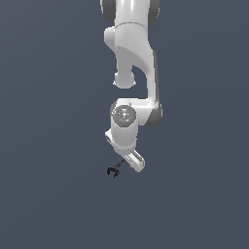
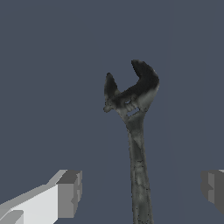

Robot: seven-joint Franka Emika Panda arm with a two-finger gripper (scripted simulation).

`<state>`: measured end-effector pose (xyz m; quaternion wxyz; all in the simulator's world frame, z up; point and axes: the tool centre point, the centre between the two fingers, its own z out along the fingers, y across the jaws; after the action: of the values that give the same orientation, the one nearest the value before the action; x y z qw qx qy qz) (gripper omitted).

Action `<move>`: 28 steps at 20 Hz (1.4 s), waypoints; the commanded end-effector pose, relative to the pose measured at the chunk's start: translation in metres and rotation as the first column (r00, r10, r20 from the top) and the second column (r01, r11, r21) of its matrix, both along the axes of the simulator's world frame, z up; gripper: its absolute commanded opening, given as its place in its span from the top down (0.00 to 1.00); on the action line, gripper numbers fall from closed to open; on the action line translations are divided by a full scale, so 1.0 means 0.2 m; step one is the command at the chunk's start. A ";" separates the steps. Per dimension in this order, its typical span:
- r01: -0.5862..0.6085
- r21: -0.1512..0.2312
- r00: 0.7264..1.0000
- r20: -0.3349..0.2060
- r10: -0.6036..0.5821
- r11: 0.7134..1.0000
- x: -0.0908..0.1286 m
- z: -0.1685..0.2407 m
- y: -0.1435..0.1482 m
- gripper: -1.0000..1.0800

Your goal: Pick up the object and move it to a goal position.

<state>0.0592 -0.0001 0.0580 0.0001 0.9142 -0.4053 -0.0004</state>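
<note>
From the exterior view the claw (image 1: 127, 163) was mostly buried under the white arm (image 1: 130, 73), and its fingers could not be told apart there. The arm's upper links ran off the top of the frame. Only the forked black head of the wrench (image 1: 114, 169) poked out toward the exterior view's left, tiny and hard to read; its shaft vanished beneath the claw's white body.

The wrist view filled that gap. There the wrench (image 2: 136, 131) showed large and clear: a dark, worn adjustable wrench, its open jaw head pointing away from the camera, its shaft running back between the two fingers and cut off at the frame edge. One grey fingertip (image 2: 69, 194) stood off to one side of the shaft, the other (image 2: 213, 189) well off to the other side and clipped by the edge. The claw was spread wide, with clear gaps on both sides of the shaft, gripping nothing. The wrench showed against a plain blue-grey background (image 2: 52, 87), its shaft closer to the middle than to either pad.
</note>
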 end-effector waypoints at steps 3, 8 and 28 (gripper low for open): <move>0.000 0.000 1.000 0.000 0.000 1.000 0.00 -0.01 0.00 0.04; 0.002 0.000 1.000 0.000 -0.002 1.000 0.00 -0.09 0.00 0.04; 0.005 0.000 1.000 0.001 -0.005 1.000 0.00 -0.25 0.00 1.00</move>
<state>0.0596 -0.0015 0.0095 0.0000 0.9128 -0.4084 0.0001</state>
